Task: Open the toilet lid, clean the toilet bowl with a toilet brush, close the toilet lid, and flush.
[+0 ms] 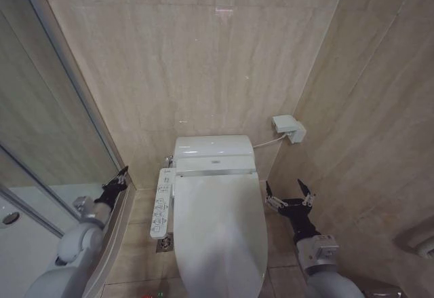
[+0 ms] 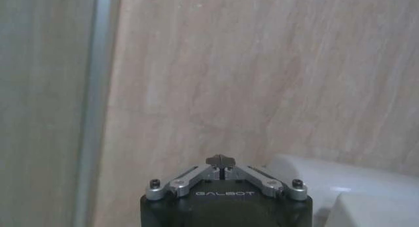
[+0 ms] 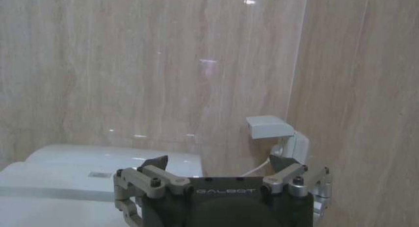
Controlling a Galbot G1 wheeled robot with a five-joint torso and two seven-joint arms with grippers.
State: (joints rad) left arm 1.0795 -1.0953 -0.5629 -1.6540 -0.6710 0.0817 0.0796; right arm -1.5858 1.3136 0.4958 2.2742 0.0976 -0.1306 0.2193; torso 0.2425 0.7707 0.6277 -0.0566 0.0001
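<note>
The toilet lid (image 1: 218, 233) lies closed between the pinched left claw (image 1: 123, 174) and spread right claw (image 1: 289, 194).

Both arms reach forward at low height. The left gripper (image 1: 122, 174) points ahead with its fingers pressed together at the tips. The right gripper (image 1: 289, 193), level with it on the opposite side, holds its fingers spread wide apart.

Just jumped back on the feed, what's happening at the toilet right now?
Nothing is being handled at this moment. The toilet lid lies shut over the toilet bowl. The right tool hangs open beside the toilet's right side, touching nothing. The left tool is shut, held off to the left near the glass shower partition, also empty. The button panel sits untouched on the toilet's left side.
</note>
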